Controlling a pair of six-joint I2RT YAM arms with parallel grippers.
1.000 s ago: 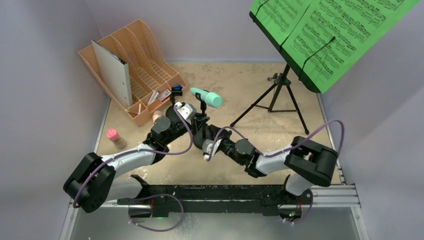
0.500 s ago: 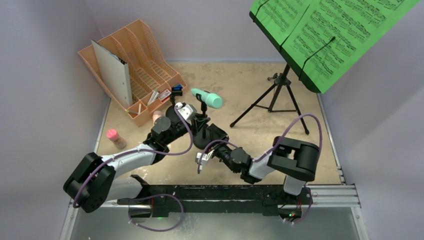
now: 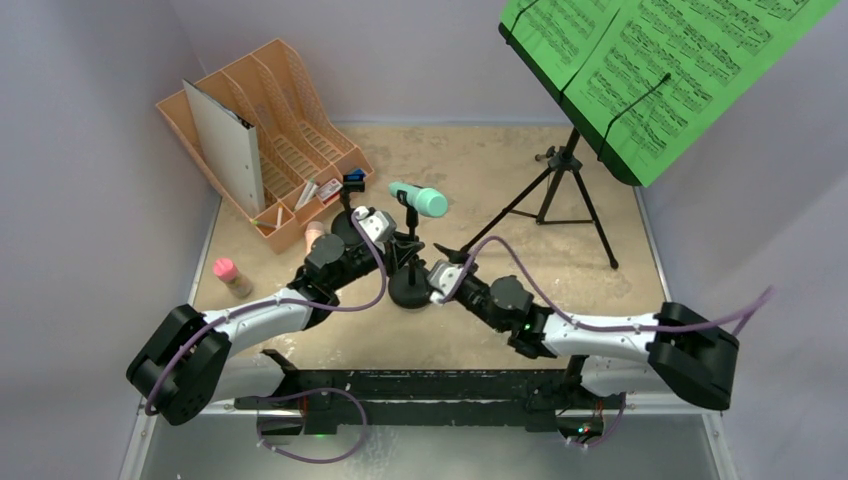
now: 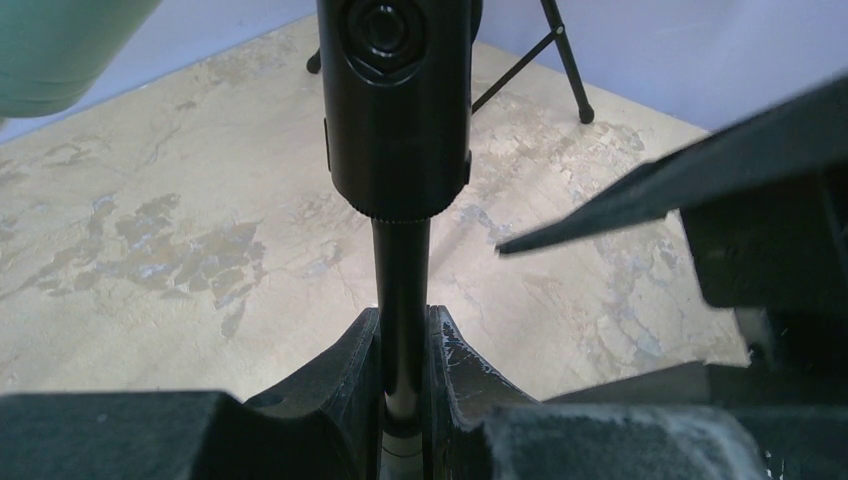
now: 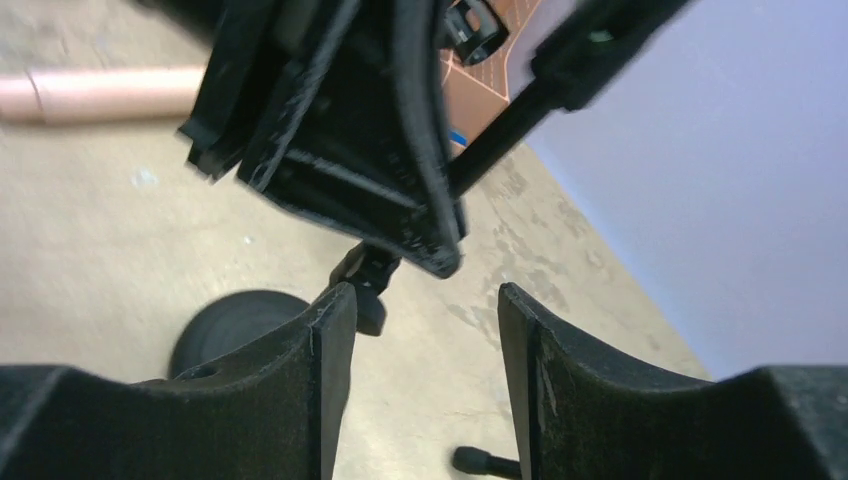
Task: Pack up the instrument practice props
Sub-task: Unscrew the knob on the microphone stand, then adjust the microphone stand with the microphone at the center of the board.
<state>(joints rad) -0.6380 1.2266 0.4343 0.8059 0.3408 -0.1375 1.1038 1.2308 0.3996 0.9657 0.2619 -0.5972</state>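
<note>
Teal toy microphone [image 3: 418, 199] likely makes its short black round-based clip pole [image 4: 402, 270] top-heavy yet stiff; your left gripper [image 4: 403, 345] clenches it below the clip, a sound hold; your right gripper [image 5: 418, 370] hangs released.

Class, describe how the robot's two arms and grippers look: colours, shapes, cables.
Left arm and right arm alike: pale grey links between chunky black joint housings, a purple cable looping along each. The left gripper and right gripper have black, wedge-shaped, scuffed jaws.
</note>
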